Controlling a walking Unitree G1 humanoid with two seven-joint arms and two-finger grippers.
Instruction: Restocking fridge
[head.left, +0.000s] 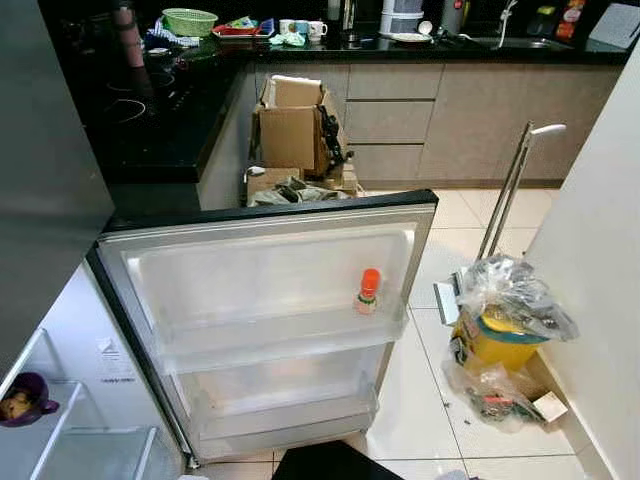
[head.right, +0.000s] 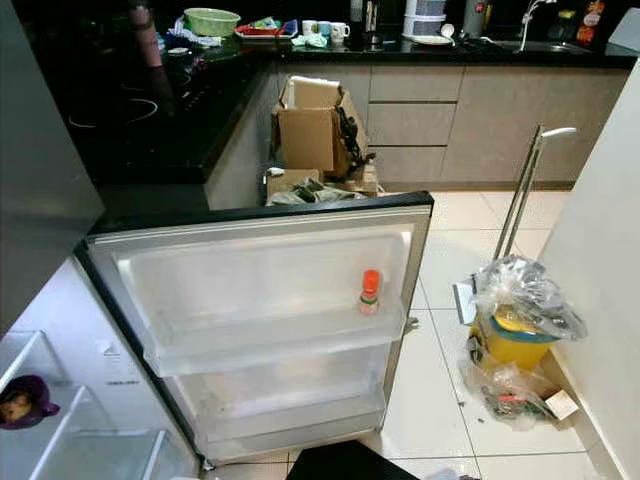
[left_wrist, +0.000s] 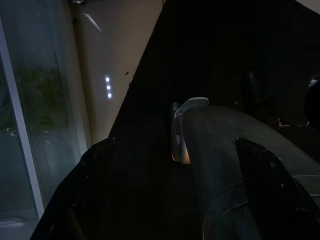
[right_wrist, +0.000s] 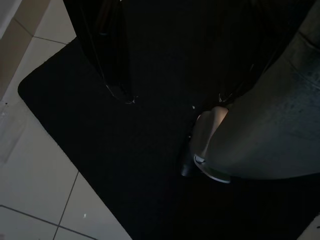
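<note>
The fridge door (head.left: 270, 262) stands wide open in front of me. On its upper door shelf (head.left: 285, 338) a small bottle with an orange cap (head.left: 369, 291) stands upright near the right end. The lower door shelf (head.left: 285, 420) is bare. At the far left, a purple-rimmed item (head.left: 24, 398) sits on a clear shelf inside the fridge. Both arms hang idle. My left gripper (left_wrist: 175, 145) is open over my black base beside my leg. My right gripper (right_wrist: 175, 97) is open above my black base (right_wrist: 100, 150), holding nothing.
A yellow bin with plastic bags (head.left: 505, 325) and a dustpan handle (head.left: 508, 190) stand right of the door by a white wall. Cardboard boxes (head.left: 295, 130) are stacked at the cabinet corner behind. A black counter (head.left: 160, 120) with a green bowl (head.left: 189, 21) runs along the back.
</note>
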